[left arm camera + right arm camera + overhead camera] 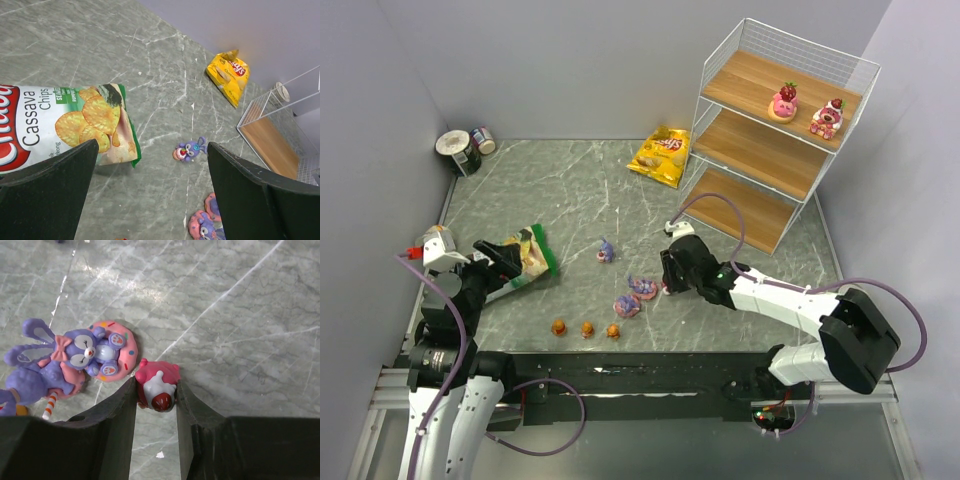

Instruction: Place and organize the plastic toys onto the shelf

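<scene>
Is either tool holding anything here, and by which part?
The right tool pinches the pink-and-red strawberry toy across its sides; the left tool holds nothing.

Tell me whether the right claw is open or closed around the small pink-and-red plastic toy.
Shut: the right claw has both black fingers pressed against the small pink-and-red plastic toy in its wrist view.

I'm watching a green cassava chips bag point(523, 258) lying flat at the left side of the grey marbled table point(570, 200), printed face up. A yellow chip bag point(660, 157) is lying crumpled near the far edge, well apart from the green one. Two tin cans point(465, 148) are sitting close together in the far left corner against the wall.
</scene>
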